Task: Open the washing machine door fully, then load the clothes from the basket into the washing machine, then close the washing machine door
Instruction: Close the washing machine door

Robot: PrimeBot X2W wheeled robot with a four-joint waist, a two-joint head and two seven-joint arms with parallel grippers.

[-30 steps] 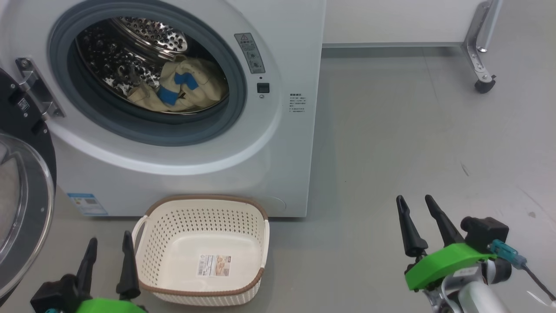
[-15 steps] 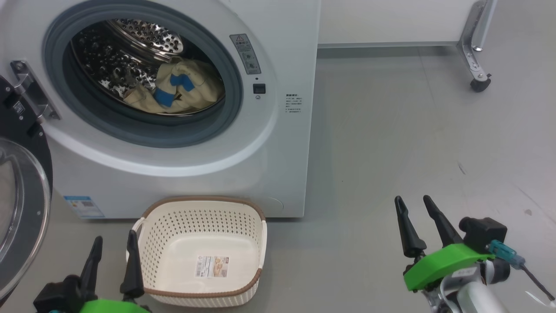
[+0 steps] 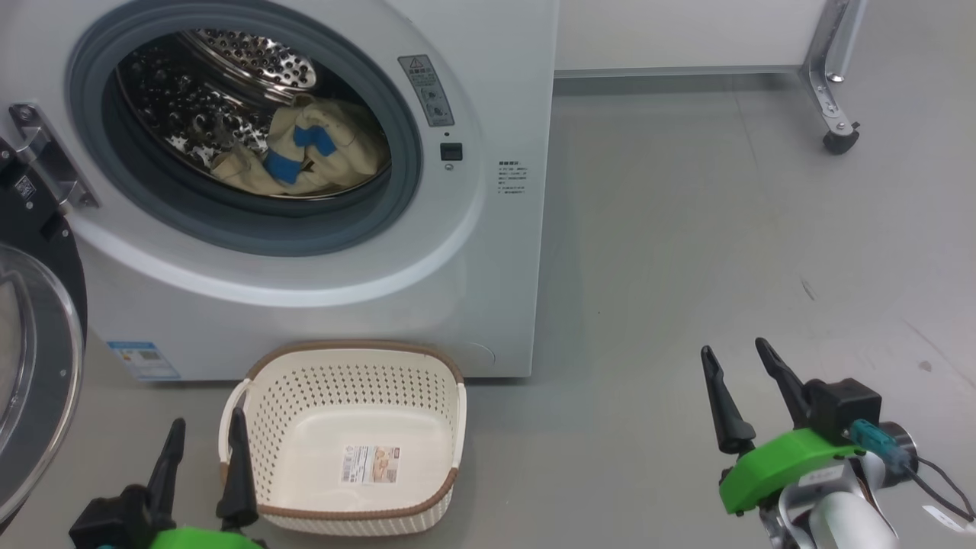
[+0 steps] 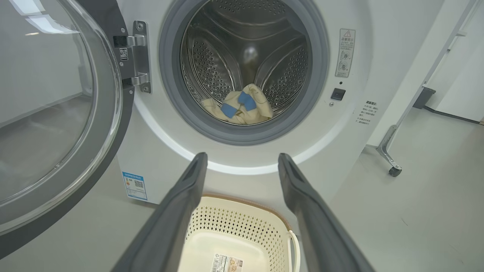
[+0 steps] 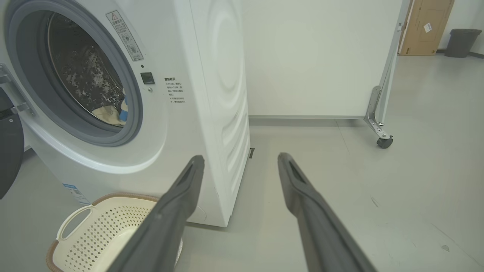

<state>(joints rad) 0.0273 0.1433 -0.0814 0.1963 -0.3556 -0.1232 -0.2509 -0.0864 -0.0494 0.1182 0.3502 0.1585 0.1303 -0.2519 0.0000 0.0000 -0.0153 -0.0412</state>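
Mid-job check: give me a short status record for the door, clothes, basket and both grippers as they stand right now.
door: washing machine door open, swung out on the robot's left
clothes: clothes lying inside the drum of the washing machine
basket: basket on the floor in front of the machine, empty apart from its label sticker
left gripper: left gripper open, holding nothing, beside the basket's left side
right gripper: right gripper open, holding nothing, right of the machine
left to do: close the door
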